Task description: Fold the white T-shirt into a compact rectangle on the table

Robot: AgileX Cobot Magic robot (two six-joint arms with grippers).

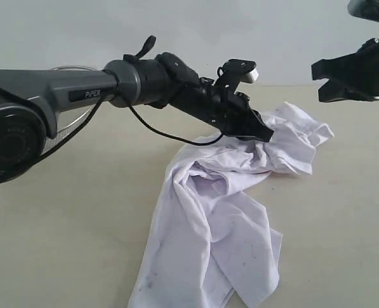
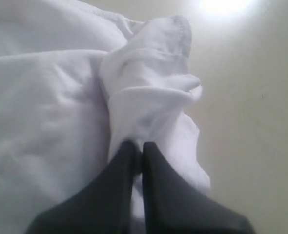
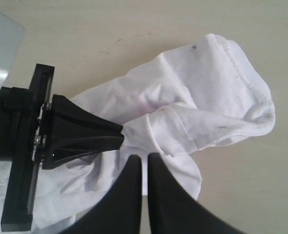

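Note:
The white T-shirt [image 1: 209, 218] lies crumpled on the table [image 1: 67, 224], with one sleeve end [image 3: 232, 87] spread toward the far right. My left gripper [image 1: 265, 133] reaches across to that bunched part and is shut on a fold of the shirt [image 2: 149, 107]. Its dark fingers [image 2: 156, 175] pinch the cloth between them. The right wrist view shows the same left gripper [image 3: 120, 134] nipping the fabric. My right gripper [image 1: 324, 82] hangs above the table at the upper right, apart from the shirt. Its fingers [image 3: 168, 195] are shut with nothing between them.
A wire-mesh basket [image 1: 74, 125] shows partly behind the left arm at the far left. Bare beige tabletop [image 1: 343, 212] lies right of the shirt and in front of the left arm. A pale wall [image 1: 196, 25] backs the table.

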